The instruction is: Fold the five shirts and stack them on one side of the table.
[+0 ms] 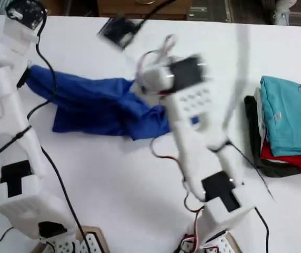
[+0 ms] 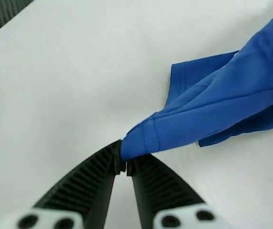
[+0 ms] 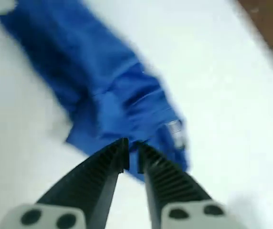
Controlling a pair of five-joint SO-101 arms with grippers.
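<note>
A blue shirt (image 1: 98,105) lies crumpled across the left middle of the table (image 1: 113,195). My left gripper (image 2: 125,161) is shut on a hemmed corner of the blue shirt (image 2: 213,109), at the cloth's left end (image 1: 32,76) in the high view. My right gripper (image 3: 132,152) hovers over the blue shirt's (image 3: 103,95) other end with its jaws nearly together and nothing visible between them. That arm's wrist (image 1: 166,76) is over the shirt's right part. A stack of folded shirts (image 1: 287,126) sits at the right edge, teal on top of red and black.
Both arm bases stand at the near edge, left (image 1: 19,195) and right (image 1: 219,200). Cables (image 1: 61,184) trail across the table between them. The small dark device (image 1: 119,30) near the far edge in the high view is my right arm's wrist camera. Bare white tabletop stretches in front of the shirt.
</note>
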